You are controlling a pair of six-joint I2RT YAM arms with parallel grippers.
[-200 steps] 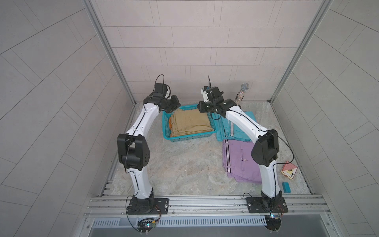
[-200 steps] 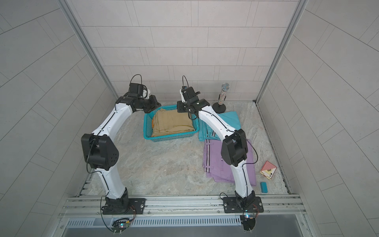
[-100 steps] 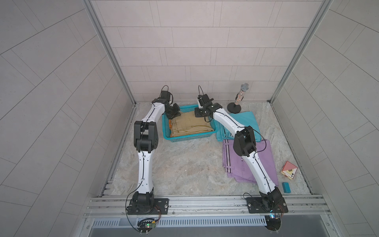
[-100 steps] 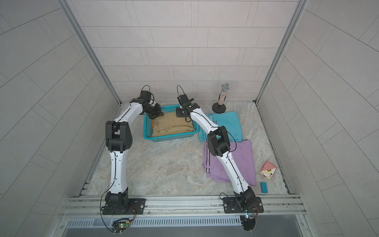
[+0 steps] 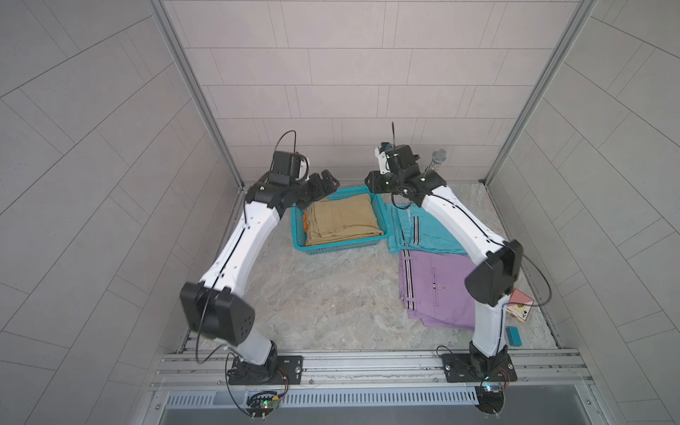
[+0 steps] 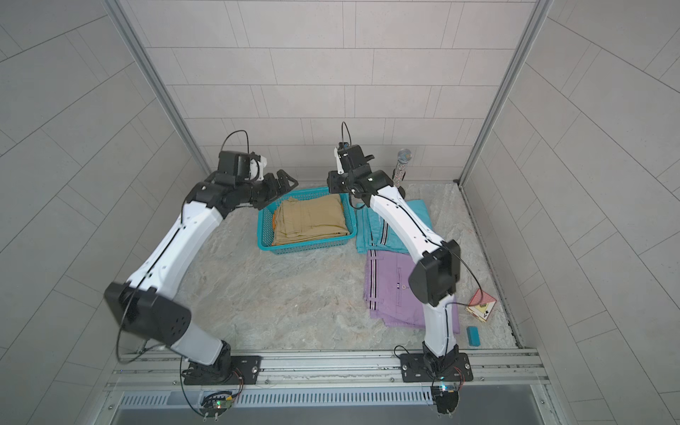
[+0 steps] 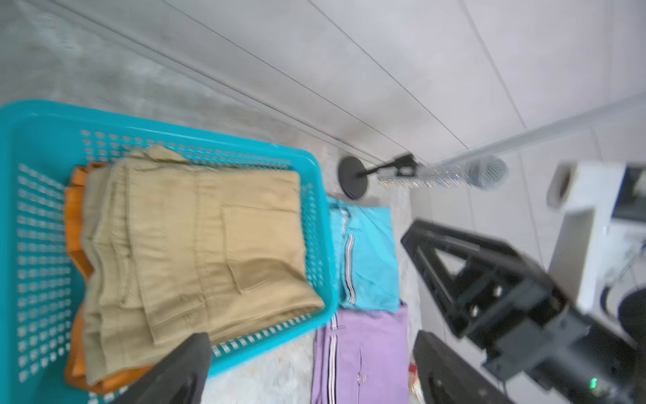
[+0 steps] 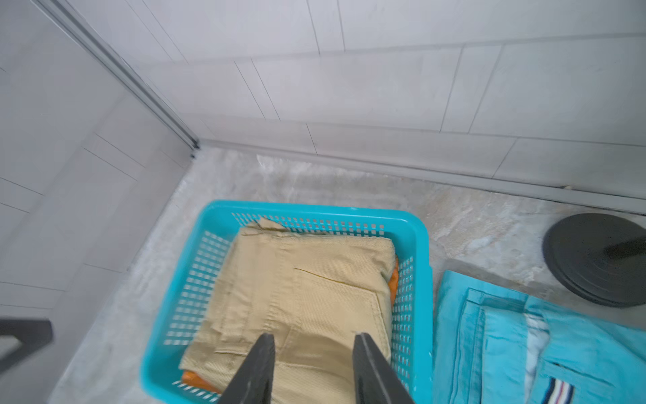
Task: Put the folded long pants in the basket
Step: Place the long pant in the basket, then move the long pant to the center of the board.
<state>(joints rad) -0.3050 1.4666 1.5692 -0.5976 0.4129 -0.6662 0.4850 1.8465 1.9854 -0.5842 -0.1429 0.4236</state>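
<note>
Seeing smooth, slightly glossy teal plastic in the basket [image 5: 338, 246], its walls pierced in a grid. Reading the tan pants [image 5: 342, 220] as matt woven cloth with a fine twill rib, the orange pants [image 7: 73, 210] beneath as plain cloth. Finding thin, matt, lightly creased cloth in the turquoise pants [image 8: 507, 342] and lilac pants [image 5: 438, 290]. Taking the surface [image 5: 323, 294] for rough mottled stone. Noticing satin white plastic on the arm shells [image 5: 243, 239], brushed metal along the front rail [image 5: 368, 364], glitter and wire mesh on the microphone [image 5: 439, 156].
</note>
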